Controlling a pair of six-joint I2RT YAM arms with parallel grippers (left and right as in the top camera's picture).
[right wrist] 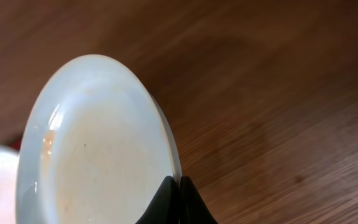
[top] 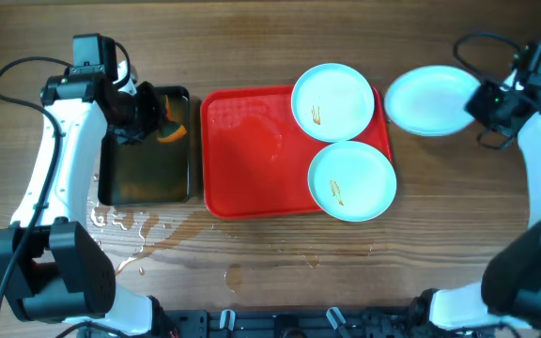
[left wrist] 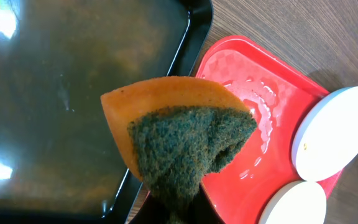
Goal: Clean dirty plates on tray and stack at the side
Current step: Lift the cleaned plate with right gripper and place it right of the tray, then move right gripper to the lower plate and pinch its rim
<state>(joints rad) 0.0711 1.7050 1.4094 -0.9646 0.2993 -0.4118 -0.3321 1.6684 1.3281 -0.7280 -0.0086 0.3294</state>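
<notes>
Left gripper [top: 156,120]: fingers clamped on an orange sponge [left wrist: 179,134], green scouring face toward the wrist camera, over the black tray [top: 144,178] of brownish water. Red tray [top: 252,160] just beside it, wet. At its right end sit the far plate [top: 333,101] and near plate [top: 352,181], both smeared and overhanging the rim. Third plate [top: 430,100] is held up just right of the red tray, apart from it, with the right gripper [right wrist: 178,196] pinched tight on its rim.

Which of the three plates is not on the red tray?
The far-right plate, held above the wooden table by the right tool. The other two sit on the red tray, each with an orange-brown smear.
</notes>
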